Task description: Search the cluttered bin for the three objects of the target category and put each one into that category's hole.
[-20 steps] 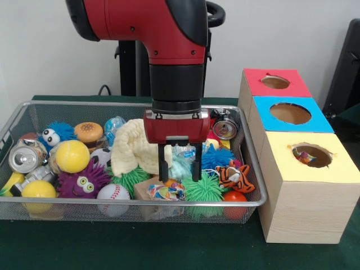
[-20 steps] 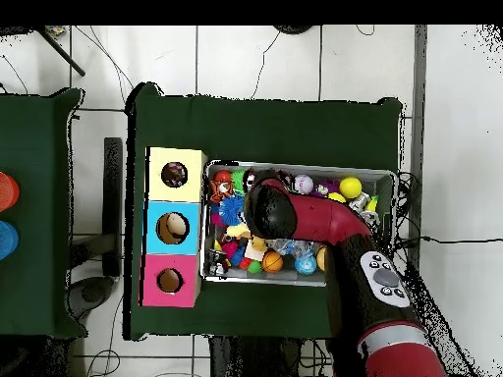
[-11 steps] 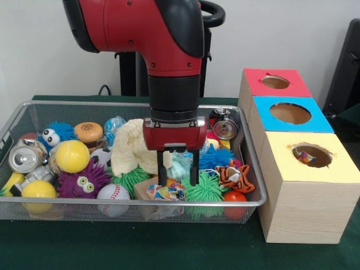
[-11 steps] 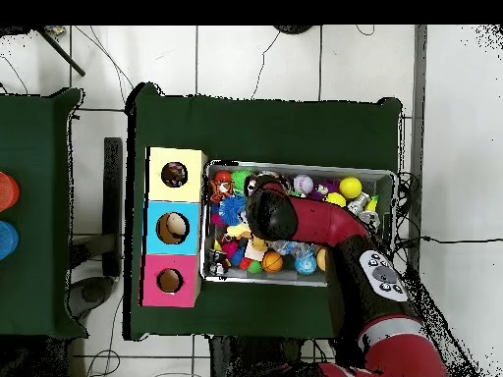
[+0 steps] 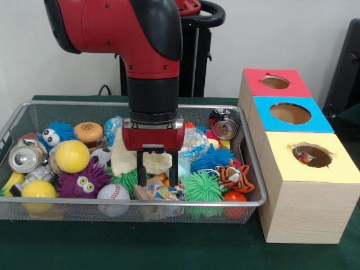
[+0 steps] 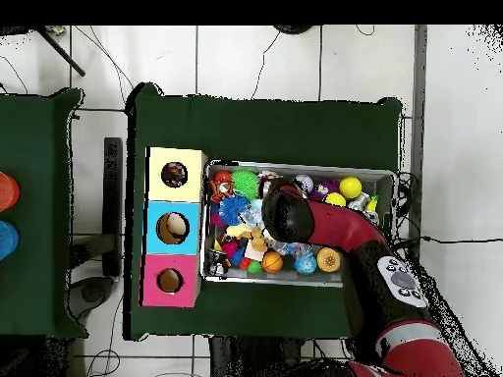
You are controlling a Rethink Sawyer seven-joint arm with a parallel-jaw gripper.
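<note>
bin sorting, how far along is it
One small item already shows inside the yellow box's hole. The gripper hangs open and empty in front of the cream knitted thing in the bin; the red and blue holes look empty, and the clutter remains.

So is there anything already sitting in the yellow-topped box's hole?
Yes, in the front view a small multicoloured object shows inside the hole of the yellow-topped box.

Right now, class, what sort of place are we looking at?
Probably a robotics lab set up for a sorting test: a robot arm over a wire bin of toys, beside a box with coloured holes, cables across the tiled floor.
</note>
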